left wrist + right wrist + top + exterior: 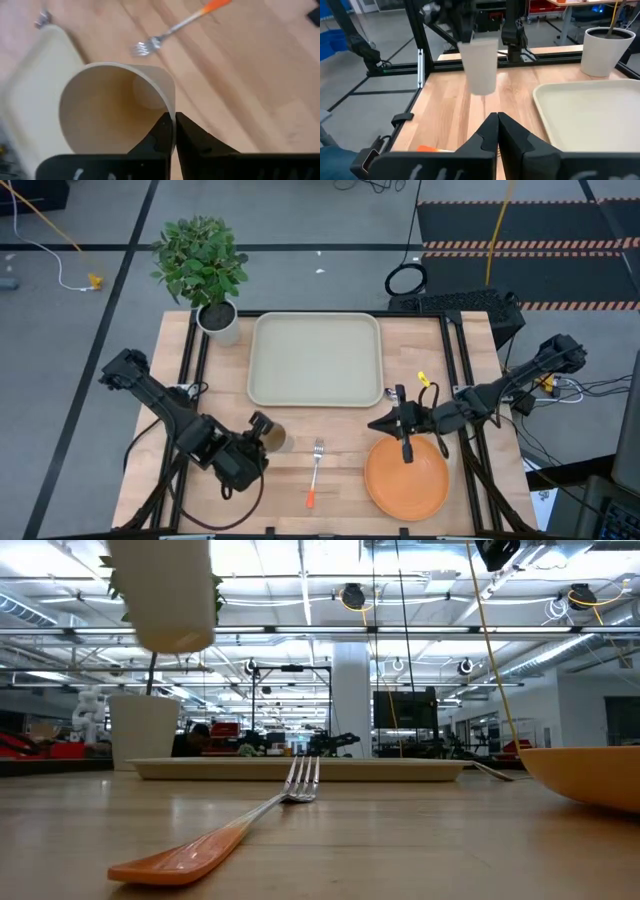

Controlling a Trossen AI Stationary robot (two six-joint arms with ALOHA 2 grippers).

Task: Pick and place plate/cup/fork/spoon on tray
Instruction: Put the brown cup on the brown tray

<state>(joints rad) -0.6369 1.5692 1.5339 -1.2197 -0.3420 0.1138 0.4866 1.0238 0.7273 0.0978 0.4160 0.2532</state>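
L gripper (173, 131) pinching cup (117, 107) rim, lifted near tray (315, 358) front-left corner; R gripper (498, 131) fingers closed, empty: keep cup upright, clear tray rim, lower gently.

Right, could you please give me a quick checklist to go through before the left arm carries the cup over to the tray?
1. Left tool shut on the rim of the cup: ok.
2. Cup lifted clear of the table: ok, in the low view it hangs above the wood.
3. Tray free to receive it: ok, nothing lies on it.
4. Fork out of the path: ok, it lies beside the cup, not toward the tray.
5. Right tool out of the way: ok, over the plate.
6. Spoon located: ok, by the tray's front-right corner.
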